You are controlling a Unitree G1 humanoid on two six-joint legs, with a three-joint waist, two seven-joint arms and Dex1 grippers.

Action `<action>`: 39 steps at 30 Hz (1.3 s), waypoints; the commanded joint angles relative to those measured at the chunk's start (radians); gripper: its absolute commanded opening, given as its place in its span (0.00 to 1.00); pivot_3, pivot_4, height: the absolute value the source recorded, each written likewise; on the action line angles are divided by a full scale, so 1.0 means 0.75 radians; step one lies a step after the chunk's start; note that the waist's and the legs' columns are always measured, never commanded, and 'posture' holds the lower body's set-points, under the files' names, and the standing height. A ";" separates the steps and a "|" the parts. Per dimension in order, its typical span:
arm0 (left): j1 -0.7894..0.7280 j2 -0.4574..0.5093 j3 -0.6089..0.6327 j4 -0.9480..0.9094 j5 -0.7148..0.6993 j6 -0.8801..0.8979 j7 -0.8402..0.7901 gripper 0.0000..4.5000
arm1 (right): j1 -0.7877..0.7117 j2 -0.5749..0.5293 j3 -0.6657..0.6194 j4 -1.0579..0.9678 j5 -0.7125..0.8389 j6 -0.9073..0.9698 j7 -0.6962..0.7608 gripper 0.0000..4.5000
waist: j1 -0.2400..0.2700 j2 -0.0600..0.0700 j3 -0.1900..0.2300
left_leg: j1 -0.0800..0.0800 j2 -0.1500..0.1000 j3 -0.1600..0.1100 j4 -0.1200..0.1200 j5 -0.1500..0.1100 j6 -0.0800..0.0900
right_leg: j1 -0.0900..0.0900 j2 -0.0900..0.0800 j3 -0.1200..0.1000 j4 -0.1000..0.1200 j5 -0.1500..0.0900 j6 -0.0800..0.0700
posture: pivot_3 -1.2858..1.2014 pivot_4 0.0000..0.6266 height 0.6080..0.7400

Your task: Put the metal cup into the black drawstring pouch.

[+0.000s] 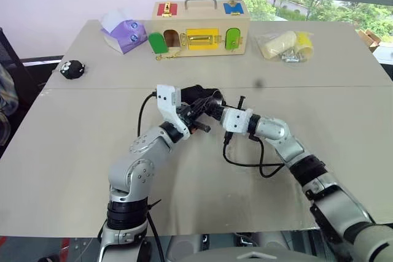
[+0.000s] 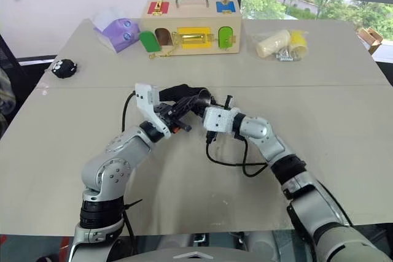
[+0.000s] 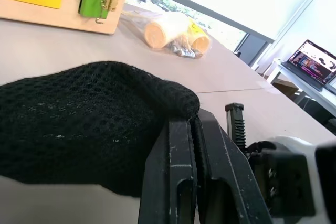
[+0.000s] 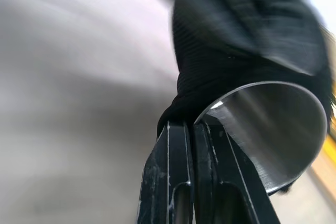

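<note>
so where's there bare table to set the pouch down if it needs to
Bare tabletop lies left of the arms, below the fuzzy black ball, and to the right past the right arm. The far edge is crowded: purple tissue box, wooden latch box, bagged cylinders.

My left arm (image 1: 141,157) is silver-grey metal with rounded joint housings, a black ribbed band low down and a white plastic wrist block. A black cable loops beside it. My right arm (image 1: 307,170) has the same silver shells broken by black segments, with a white wrist module and a black cable hanging in a loop beneath. The left gripper's fingers (image 3: 178,182) are scuffed black plastic.
</note>
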 commanded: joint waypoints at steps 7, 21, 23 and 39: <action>-0.037 -0.009 -0.012 -0.077 -0.039 -0.003 -0.007 0.00 | -0.171 -0.022 0.076 0.200 -0.216 -0.197 -0.130 0.02 | -0.002 0.000 0.000 | 0.000 0.000 0.000 0.000 0.001 -0.002 | 0.000 0.000 0.000 0.000 0.000 0.000 | 0.52 0.24 1.00; -0.044 -0.049 0.053 -0.040 -0.036 -0.035 0.075 0.00 | -0.140 -0.083 -0.016 0.091 -0.118 -0.162 -0.098 0.71 | -0.007 0.000 0.000 | 0.000 0.001 -0.001 0.000 0.001 -0.002 | 0.001 0.000 -0.001 -0.001 0.000 0.000 | 0.52 0.24 1.00; -0.070 -0.061 0.095 -0.002 -0.027 -0.046 0.119 0.00 | -0.098 -0.103 -0.028 0.033 -0.099 -0.169 -0.092 0.95 | -0.005 -0.001 0.000 | 0.000 0.001 -0.001 0.000 0.001 -0.002 | 0.001 0.000 -0.001 -0.001 0.000 0.000 | 0.52 0.24 1.00; -0.046 -0.035 0.198 -0.004 -0.175 -0.008 0.088 0.00 | 0.160 0.149 -0.271 -0.235 0.459 0.597 -0.005 0.99 | -0.015 -0.002 0.002 | 0.002 0.002 -0.004 0.000 0.002 -0.004 | 0.004 0.000 -0.003 0.000 0.000 -0.001 | 0.52 0.24 1.00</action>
